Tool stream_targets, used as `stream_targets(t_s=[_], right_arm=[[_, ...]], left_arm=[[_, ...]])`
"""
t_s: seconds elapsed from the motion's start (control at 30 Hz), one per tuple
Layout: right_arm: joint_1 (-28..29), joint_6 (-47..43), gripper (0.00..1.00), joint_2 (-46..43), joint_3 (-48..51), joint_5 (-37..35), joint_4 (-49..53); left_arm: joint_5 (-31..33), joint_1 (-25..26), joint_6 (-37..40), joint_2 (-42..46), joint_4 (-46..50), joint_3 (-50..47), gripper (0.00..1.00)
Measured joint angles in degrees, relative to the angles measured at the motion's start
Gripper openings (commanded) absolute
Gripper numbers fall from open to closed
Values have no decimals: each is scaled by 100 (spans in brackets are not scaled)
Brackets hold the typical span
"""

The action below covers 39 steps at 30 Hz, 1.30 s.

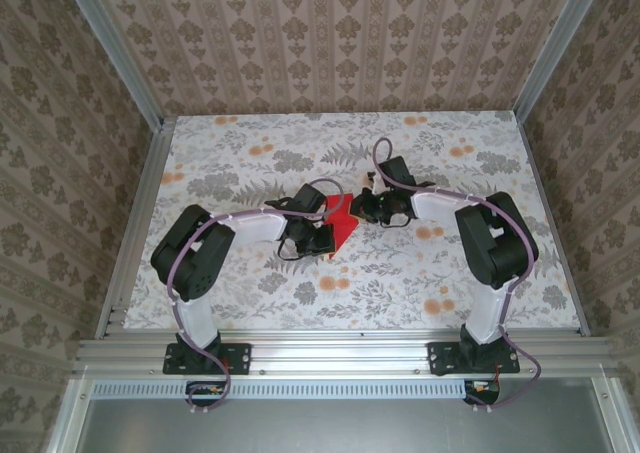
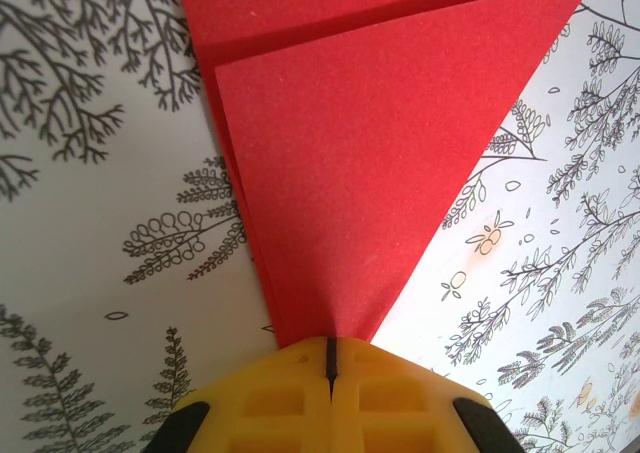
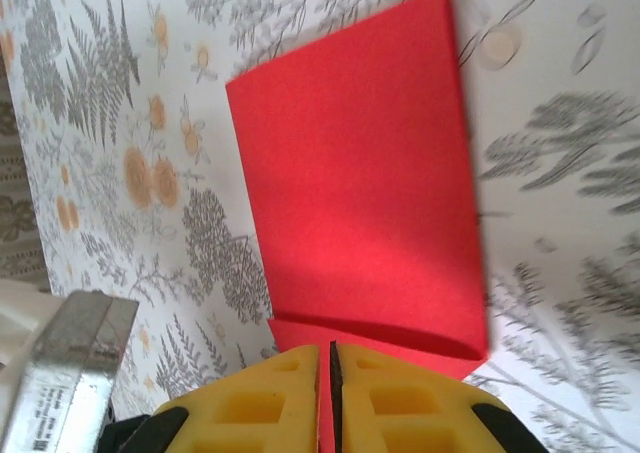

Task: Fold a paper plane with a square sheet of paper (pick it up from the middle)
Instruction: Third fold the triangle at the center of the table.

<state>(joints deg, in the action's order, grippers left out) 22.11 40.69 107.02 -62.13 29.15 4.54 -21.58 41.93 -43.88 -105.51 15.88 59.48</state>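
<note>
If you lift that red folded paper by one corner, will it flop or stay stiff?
The thin bright red folded paper probably droops where single-layered. Its stacked layers and creases likely stiffen the point. Lying flat on the flowery table, it probably slides easily when pushed.

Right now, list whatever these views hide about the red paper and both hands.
Top external: the left hand and right hand cover parts of the red paper; its folds are too small to read.
Left wrist: the paper's top is cut off by the frame edge; its point vanishes behind the yellow fingers, so any pinch is hidden.
Right wrist: the paper's near edge sits behind the fingers; the far table is blurred.
</note>
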Motion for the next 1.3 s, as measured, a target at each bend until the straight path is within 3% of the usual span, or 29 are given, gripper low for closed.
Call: stream_targets(t_s=[0.33, 0.8, 1.3], right_arm=[[227, 280, 13, 492, 151, 201, -216], [205, 251, 13, 511, 105, 131, -105], [205, 256, 13, 540, 46, 107, -2]], left_arm=[[2, 0, 0, 0, 4, 2, 0], [-356, -35, 0, 4, -337, -4, 6], [-391, -33, 2, -140, -372, 9, 5]])
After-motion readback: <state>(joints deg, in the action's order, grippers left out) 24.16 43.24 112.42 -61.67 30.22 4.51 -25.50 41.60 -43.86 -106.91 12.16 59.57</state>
